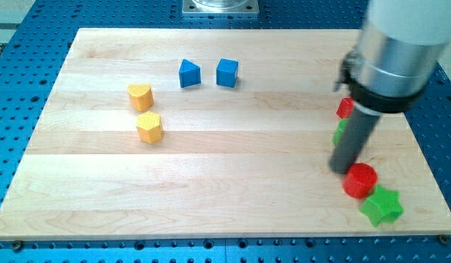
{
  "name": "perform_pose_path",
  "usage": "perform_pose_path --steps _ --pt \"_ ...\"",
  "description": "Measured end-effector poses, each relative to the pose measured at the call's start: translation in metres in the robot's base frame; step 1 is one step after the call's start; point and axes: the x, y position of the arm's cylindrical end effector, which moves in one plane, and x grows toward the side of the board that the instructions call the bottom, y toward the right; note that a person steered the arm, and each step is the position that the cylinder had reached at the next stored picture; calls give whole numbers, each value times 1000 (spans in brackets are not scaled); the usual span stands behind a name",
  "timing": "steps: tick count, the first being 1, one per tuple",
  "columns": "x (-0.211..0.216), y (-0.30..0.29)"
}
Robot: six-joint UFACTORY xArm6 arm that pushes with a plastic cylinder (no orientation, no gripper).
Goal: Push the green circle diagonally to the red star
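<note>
The green circle [340, 133] shows only as a green sliver at the view's right, mostly hidden behind my rod. The red star [345, 108] is just above it, also partly hidden by the arm. My tip [340, 169] rests on the board just below the green circle and just left of a red cylinder [360, 180]. A green star [381, 206] lies at the lower right, touching the red cylinder.
A blue triangular block [188, 74] and a blue cube [227, 72] sit near the view's top centre. A yellow heart [140, 96] and a yellow hexagon [149, 127] sit at the left. The board's right edge [430, 157] is close to the right-hand blocks.
</note>
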Motion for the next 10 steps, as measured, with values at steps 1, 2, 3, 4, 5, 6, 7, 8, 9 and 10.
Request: perform_pose_path --steps 1,2,3,4,5,6,7,8,9,10 --pt "-44 42" --pt "-54 0" --pt "-35 -33" --pt "-13 -48" --pt "-45 -91" --pt "-133 -82" --pt "-125 -79" --pt "-114 -122" --pt "-141 -135" --pt "-172 -80"
